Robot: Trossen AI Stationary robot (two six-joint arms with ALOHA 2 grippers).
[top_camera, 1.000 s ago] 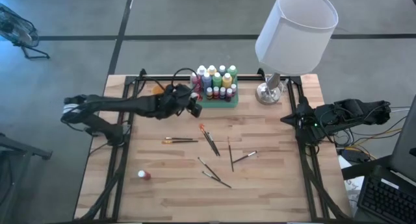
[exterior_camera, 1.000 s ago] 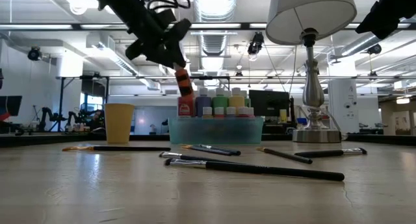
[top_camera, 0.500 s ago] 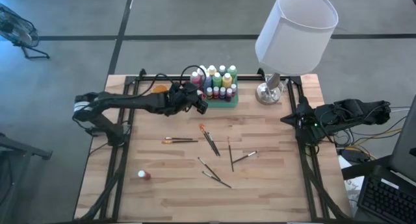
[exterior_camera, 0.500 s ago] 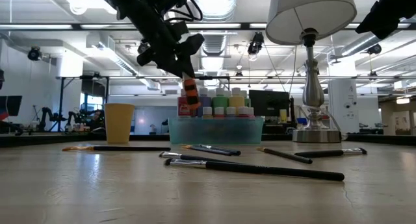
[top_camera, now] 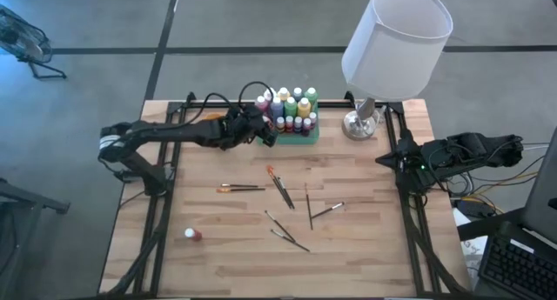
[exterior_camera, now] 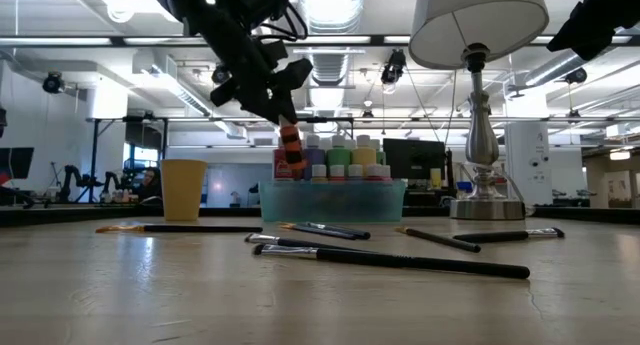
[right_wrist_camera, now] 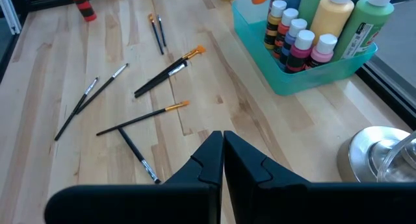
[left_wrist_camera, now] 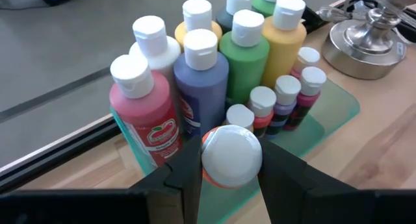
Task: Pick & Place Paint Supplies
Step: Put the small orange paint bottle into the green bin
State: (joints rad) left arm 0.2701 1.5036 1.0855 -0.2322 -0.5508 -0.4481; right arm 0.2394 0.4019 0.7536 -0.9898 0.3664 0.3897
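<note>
Orange bottle (left_wrist_camera: pixel 231 157) gripped by left hand (left_wrist_camera: pixel 229 185) above tray's near-left corner (left_wrist_camera: pixel 325 120) | right hand (right_wrist_camera: pixel 222 160) closed, table's right edge

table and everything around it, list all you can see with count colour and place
paint bottles: many, assorted colours with pale caps, upright in the tray
tray: one, green, far middle of the table
orange bottle: one, white cap, held above the tray's left end
red bottle: one, lying alone near the table's front left
paintbrushes: about seven, dark handles, scattered mid-table
cup: one, yellow, left of the tray
lamp: one, white shade, silver base, right of the tray
table: one, pale wood
left gripper: holding the orange bottle
right gripper: shut, waiting at the table's right edge
</note>
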